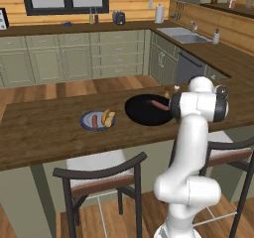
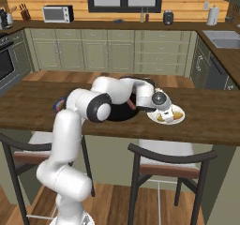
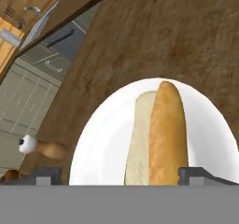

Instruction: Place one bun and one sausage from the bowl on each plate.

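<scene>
We see blue plate [image 1: 97, 120] w/ bun + sausage, done. White plate [image 3: 98, 139] has bun [image 3: 161, 134]; 1 sausage [image 1: 159, 104] left in bowl [image 1: 141, 110], 3 o'clock of it. Claw [image 3: 116, 177] open, empty.

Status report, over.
Gripper open above bun on white plate. Blue-grey plate filled. One sausage in black bowl. Nothing blocking.

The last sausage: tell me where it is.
The sausage lies in the black bowl at mid-counter in the left base view, near its right rim, between the blue-grey plate and the white plate.
</scene>
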Robot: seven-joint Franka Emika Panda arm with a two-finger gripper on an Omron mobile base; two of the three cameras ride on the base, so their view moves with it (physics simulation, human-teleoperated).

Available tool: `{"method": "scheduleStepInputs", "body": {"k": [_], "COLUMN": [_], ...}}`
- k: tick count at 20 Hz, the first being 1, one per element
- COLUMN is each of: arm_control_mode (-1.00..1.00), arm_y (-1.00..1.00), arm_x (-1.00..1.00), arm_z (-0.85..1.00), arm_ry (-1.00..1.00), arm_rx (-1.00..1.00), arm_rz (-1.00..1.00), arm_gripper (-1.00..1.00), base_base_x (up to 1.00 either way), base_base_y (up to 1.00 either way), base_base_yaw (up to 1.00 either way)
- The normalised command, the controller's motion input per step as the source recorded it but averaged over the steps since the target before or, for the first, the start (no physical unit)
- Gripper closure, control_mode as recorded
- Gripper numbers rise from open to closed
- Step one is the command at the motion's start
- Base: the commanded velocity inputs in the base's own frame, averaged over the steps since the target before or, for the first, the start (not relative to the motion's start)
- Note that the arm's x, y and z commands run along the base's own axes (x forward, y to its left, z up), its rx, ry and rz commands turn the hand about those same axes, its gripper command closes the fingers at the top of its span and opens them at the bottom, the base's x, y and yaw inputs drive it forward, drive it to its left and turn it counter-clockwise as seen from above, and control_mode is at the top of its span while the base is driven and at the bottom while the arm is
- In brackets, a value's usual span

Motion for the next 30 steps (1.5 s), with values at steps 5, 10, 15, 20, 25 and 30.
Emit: {"method": "scheduleStepInputs", "body": {"k": [5, 10, 15, 20, 25, 30], "arm_control_mode": [-1.0, -1.0, -1.0, -1.0, -1.0, -1.0], "arm_y": [0.66, 1.0, 1.0, 1.0, 0.44, -0.09], "arm_x": [-0.69, -0.64, -0.57, -0.02, 0.37, 1.0], "arm_z": [0.97, 0.79, 0.5, 0.05, -0.4, -0.21], "arm_ry": [0.0, 0.11, 0.2, 0.29, -0.05, 0.13], "arm_rx": [-0.07, -0.25, -0.44, -0.37, -0.11, -0.01], "arm_rz": [0.35, 0.53, 0.45, 0.34, 0.23, 0.08], "arm_gripper": [-1.0, -1.0, -1.0, -1.0, -1.0, -1.0], "base_base_x": [0.0, 0.0, 0.0, 0.0, 0.0, 0.0], "base_base_y": [0.0, 0.0, 0.0, 0.0, 0.0, 0.0], "base_base_yaw": [0.0, 0.0, 0.0, 0.0, 0.0, 0.0]}}
